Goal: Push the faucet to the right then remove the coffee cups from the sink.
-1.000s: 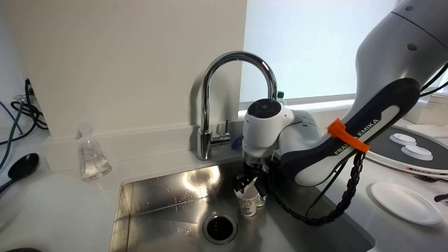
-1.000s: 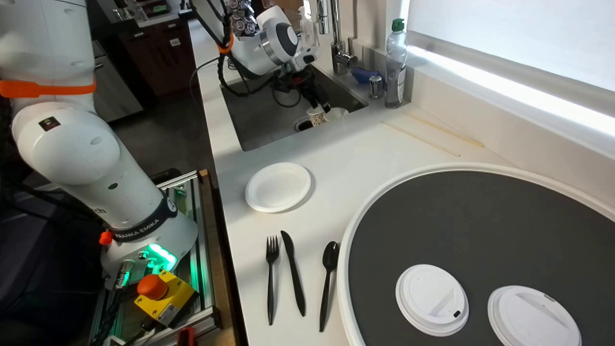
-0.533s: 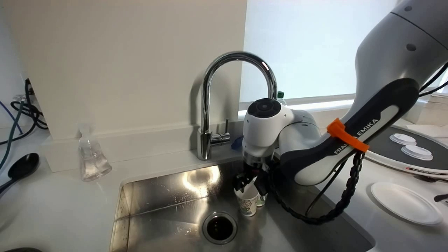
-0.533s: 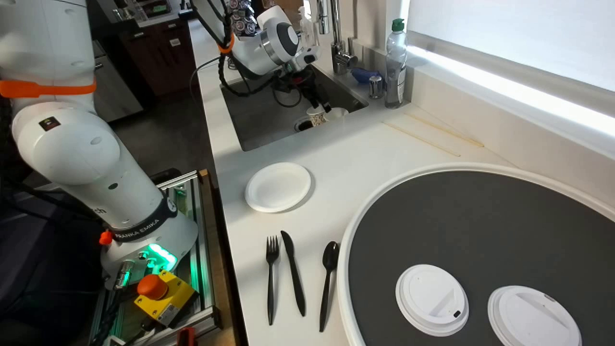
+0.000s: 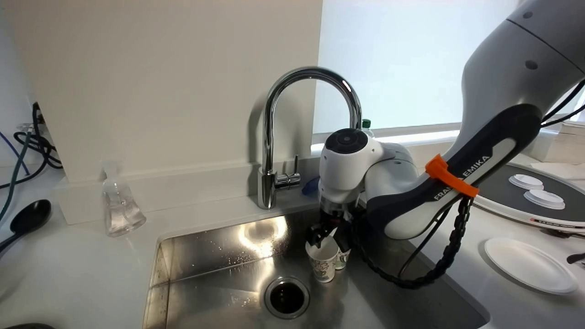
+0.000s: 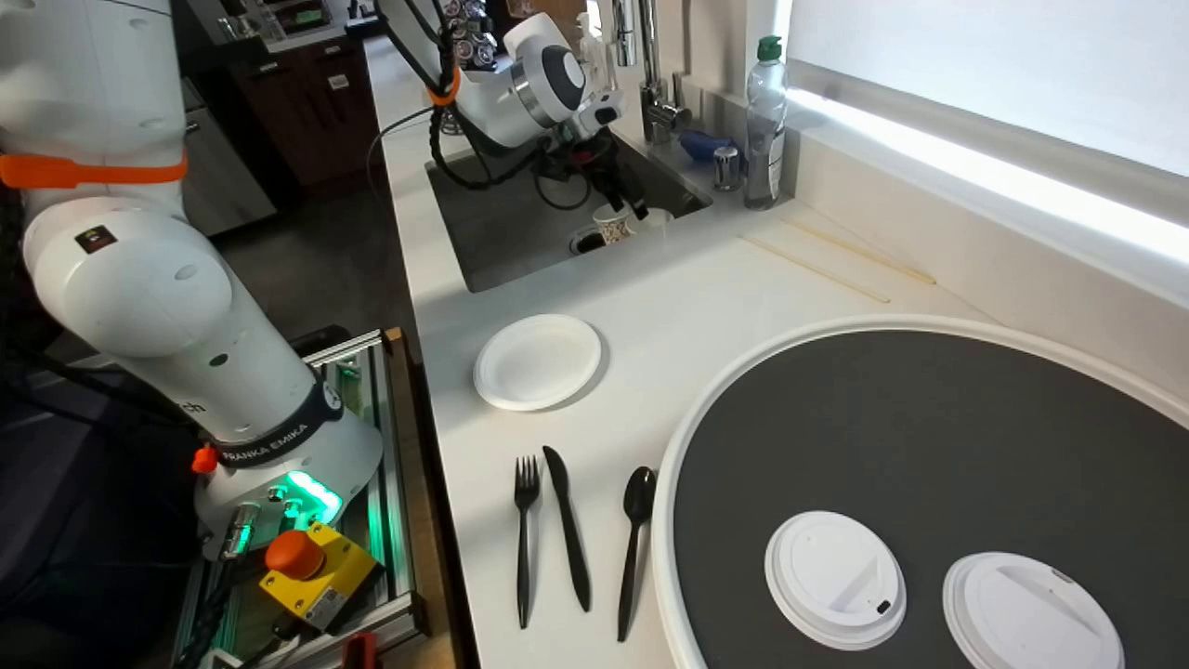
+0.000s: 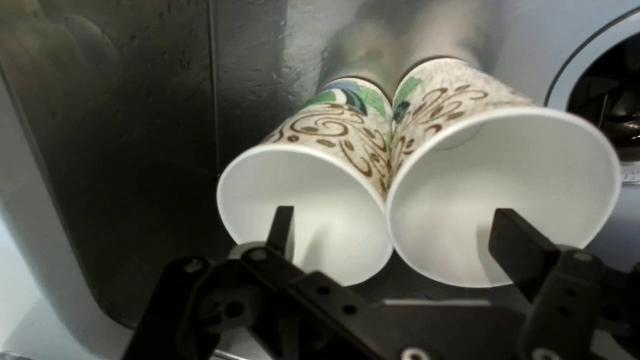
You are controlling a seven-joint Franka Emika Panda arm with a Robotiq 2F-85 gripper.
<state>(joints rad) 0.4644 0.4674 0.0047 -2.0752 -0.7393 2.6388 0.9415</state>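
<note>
- Near cup [image 5: 322, 268] and far cup [image 5: 342, 261]: both upright in the sink [image 5: 215, 297], side by side and touching in the wrist view, mouths up, swirl print outside, white inside.
- Drain [image 5: 287, 299]: just left of the near cup in both exterior views.
- Gripper [image 7: 400, 235]: fingers spread wide, nothing held; it hangs over the two cups, a fingertip [image 7: 522, 250] showing across each mouth (can't tell if either touches or how deep it sits).
- Arm [image 5: 345, 169]: reaches in from the right in an exterior view.
- Faucet [image 5: 268, 137]: upright just past the sink's far edge, spout arching right in an exterior view, lever on its right side; the arm hides the spout's end there.
- Plate [image 6: 537, 362]: on the counter [image 6: 669, 288], near side of the sink in an exterior view.
- Fork [image 6: 526, 492], knife [image 6: 570, 539], spoon [image 6: 638, 497]: in a row left to right, nearer than the plate.
- Left lid [image 6: 834, 581], right lid [image 6: 1031, 613]: flat on the dark round board [image 6: 882, 427], near right.
- Bottle [image 6: 764, 130] (green cap): stands on the counter right of the faucet, well apart from the lids.
</note>
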